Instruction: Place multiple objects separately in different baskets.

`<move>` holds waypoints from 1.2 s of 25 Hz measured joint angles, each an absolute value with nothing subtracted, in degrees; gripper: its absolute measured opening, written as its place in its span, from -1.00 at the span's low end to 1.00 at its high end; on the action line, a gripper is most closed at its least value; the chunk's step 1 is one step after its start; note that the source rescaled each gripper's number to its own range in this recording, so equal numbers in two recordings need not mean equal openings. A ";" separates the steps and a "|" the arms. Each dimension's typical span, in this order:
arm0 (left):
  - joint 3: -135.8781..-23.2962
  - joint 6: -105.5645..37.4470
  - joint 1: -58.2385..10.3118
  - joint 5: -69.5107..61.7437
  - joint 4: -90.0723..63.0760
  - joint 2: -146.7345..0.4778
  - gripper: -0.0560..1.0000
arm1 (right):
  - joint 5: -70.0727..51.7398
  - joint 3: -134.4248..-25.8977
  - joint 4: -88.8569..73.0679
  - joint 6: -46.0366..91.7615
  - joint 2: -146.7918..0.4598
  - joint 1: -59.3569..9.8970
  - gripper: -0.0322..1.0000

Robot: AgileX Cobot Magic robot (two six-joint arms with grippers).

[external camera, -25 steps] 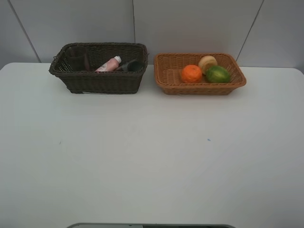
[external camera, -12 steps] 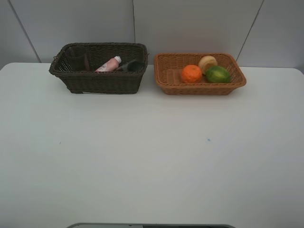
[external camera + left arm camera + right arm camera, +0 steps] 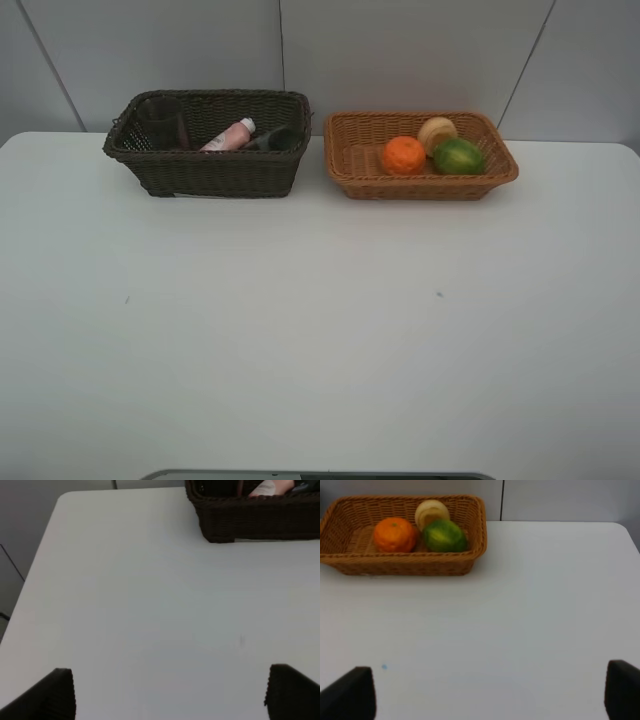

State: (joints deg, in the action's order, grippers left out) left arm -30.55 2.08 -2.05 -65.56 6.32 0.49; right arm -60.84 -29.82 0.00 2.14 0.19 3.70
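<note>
Right now both my grippers stand spread wide and hold nothing: my left gripper [image 3: 167,695] shows only two dark finger tips at the frame's corners over bare table [image 3: 320,330], and my right gripper [image 3: 490,695] shows the same, well short of the baskets.

At the far edge of the smooth white table sit two rectangular woven baskets, side by side with a narrow gap between them. On the left, the dark brown basket [image 3: 210,172] is deep, with a tight coarse weave. Inside it a translucent mauve cup [image 3: 163,122] stands at the left end, a small pink bottle [image 3: 228,136] with a white cap lies tilted, and a dark grey bottle [image 3: 272,138] lies beside it. On the right, the light tan basket [image 3: 420,183] is shallower, with flared walls. It holds an orange [image 3: 404,155], a glossy green fruit [image 3: 459,156] and a pale yellowish fruit [image 3: 437,131] behind them, all three close together.

My left wrist view catches only that dark basket's near corner and a sliver of the pink bottle; the high view shows no arm of mine.
</note>
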 joint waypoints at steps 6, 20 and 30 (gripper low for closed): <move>-28.80 2.03 -2.05 -61.59 5.88 0.49 0.96 | -60.84 -29.82 0.00 2.14 0.19 3.70 0.86; -28.64 1.58 -2.05 -61.12 5.57 0.49 0.96 | -60.84 -29.82 0.00 2.14 0.19 3.70 0.86; -28.64 2.34 -2.05 -61.12 4.76 0.49 0.96 | -60.84 -29.82 0.00 2.14 0.19 3.70 0.86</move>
